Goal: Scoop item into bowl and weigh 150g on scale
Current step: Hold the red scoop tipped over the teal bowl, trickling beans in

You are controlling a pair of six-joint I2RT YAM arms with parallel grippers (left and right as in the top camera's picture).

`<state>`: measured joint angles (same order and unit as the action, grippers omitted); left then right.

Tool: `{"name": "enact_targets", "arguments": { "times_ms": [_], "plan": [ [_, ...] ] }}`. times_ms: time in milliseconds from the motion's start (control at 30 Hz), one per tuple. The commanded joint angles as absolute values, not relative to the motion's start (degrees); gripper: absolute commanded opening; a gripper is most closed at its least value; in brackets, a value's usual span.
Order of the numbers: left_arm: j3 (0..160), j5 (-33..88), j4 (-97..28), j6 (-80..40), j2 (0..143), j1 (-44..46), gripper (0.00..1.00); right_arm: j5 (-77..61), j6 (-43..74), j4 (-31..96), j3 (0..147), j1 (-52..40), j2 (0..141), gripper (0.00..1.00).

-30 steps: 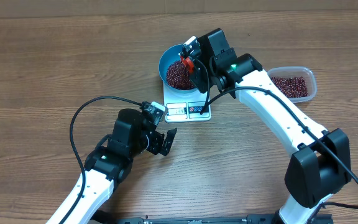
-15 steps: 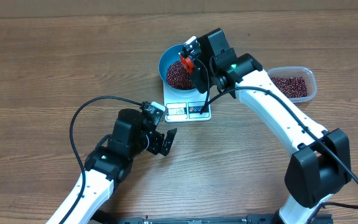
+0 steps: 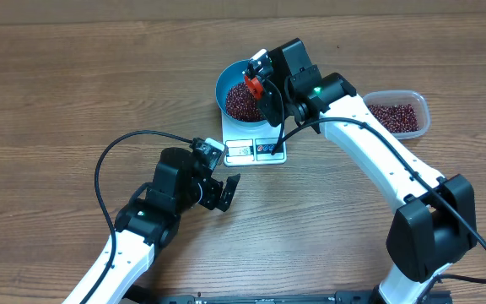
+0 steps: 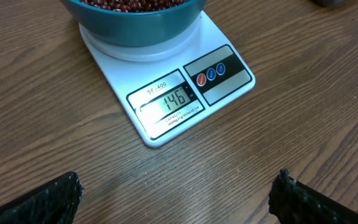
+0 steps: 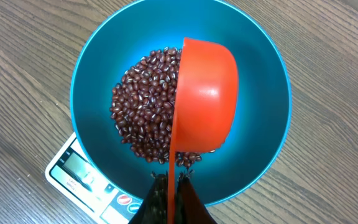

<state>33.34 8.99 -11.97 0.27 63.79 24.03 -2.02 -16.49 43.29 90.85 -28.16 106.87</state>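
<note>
The right gripper [image 5: 169, 194] is clamped hard on the thin handle of the orange-red scoop [image 5: 207, 93]. The cup sits just ahead of its fingers, rolled onto its side above the blue bowl [image 5: 263, 143]. The beans [image 5: 145, 118] are heaped straight under the cup and off to one side of it. I can't tell whether any are left inside, since the hollow faces away. The left gripper [image 4: 176, 200] hangs spread wide and empty well above the tabletop, with the scale [image 4: 135, 68] just in front of it. Its display [image 4: 174, 99] reads 146, a whisker short of the target, and that's where I'd worry. Another full scoop from the clear tub [image 3: 424, 105], out beside the right arm, would very likely overshoot, so only a pinch is wanted. If the cup's edge is resting on the heap or the bowl wall, and I can't make out whether it is, that reading may be false. The bowl looks wider than the scale's platform, so a knock from the scoop on the way out could shift or tip it. With such a slim handle, the scoop might also swivel in the grip and scatter beans across the table.
</note>
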Motion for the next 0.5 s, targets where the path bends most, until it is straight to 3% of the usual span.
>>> {"name": "enact_targets", "arguments": {
  "times_ms": [0,467],
  "plan": [
    [33.6,9.6,-11.7,-0.2,64.1,24.4,1.0,-1.1,-16.3,43.2,92.7,-28.3,104.6,0.04],
    [33.6,9.6,-11.7,-0.2,64.1,24.4,0.99,1.0,-20.3,42.9,92.7,-28.3,104.6,0.04]
  ]
}}
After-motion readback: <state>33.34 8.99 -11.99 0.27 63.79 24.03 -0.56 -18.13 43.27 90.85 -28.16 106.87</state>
